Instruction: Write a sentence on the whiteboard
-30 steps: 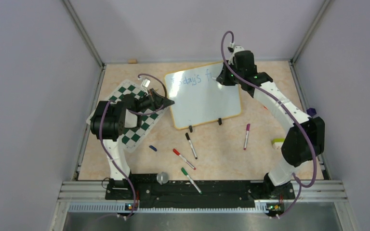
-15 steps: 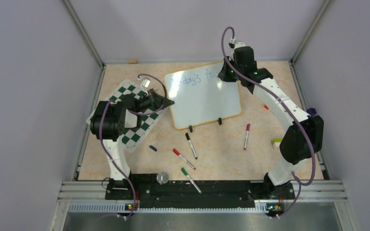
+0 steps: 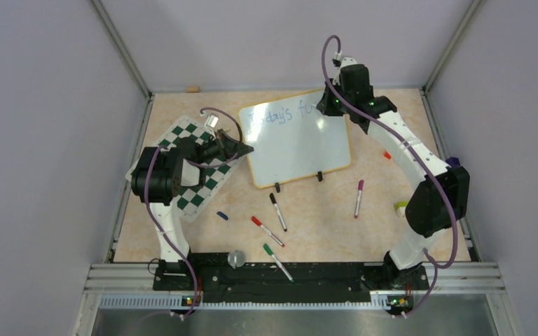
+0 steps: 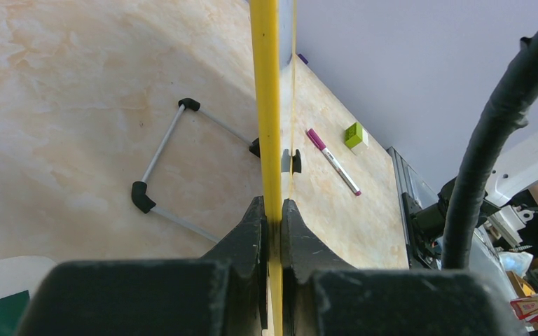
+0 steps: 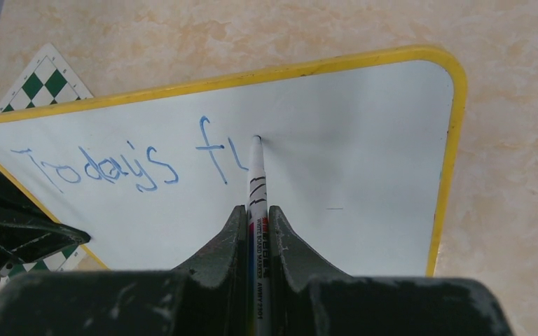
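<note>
The whiteboard (image 3: 298,143) lies tilted at the table's back middle; its yellow rim runs edge-on through the left wrist view (image 4: 265,105). Blue lettering (image 5: 129,162) on it reads "Today's fu", with the last letter part drawn. My right gripper (image 5: 256,210) is shut on a white marker (image 5: 257,182) whose tip touches the board just right of that letter. In the top view my right gripper (image 3: 330,105) is over the board's far right corner. My left gripper (image 4: 272,204) is shut on the board's yellow rim, at its left edge (image 3: 246,149).
A green-and-white chess mat (image 3: 195,175) lies under the left arm. Loose markers lie in front: black (image 3: 278,212), red (image 3: 267,231), green (image 3: 278,262), purple (image 3: 359,199). A blue cap (image 3: 222,215), a lime block (image 3: 403,206) and a small round knob (image 3: 236,259) lie nearby.
My right gripper has moved the marker mostly towards the board's far edge, adding a stroke after the "f". The left arm and the board have not moved.
</note>
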